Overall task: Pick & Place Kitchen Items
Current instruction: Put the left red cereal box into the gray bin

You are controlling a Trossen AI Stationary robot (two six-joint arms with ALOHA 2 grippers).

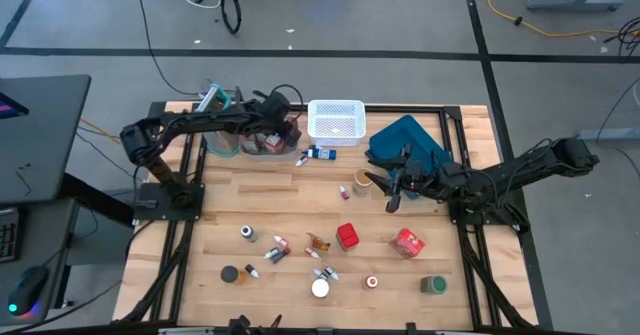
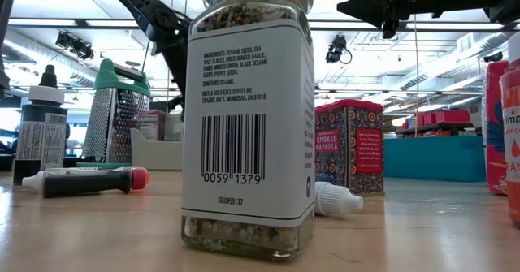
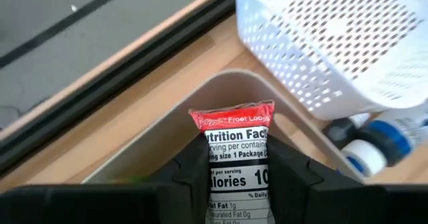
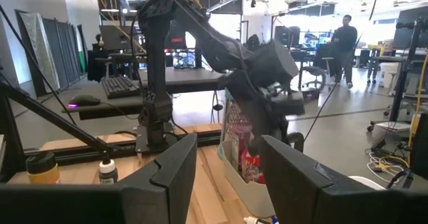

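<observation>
The left gripper [image 3: 237, 177] pinches a red cereal box [image 3: 235, 154] upright over the clear bin [image 3: 221, 90], likely for dropping in; the right gripper [image 4: 224, 177] waits half-open and empty near the blue tray [image 1: 405, 140]

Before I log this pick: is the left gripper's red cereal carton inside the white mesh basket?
No, the red Froot Loops carton sits between the left gripper fingers over the clear bin, beside the white mesh basket.

Bright overhead light, soft shadows — blurred backgrounds
</observation>
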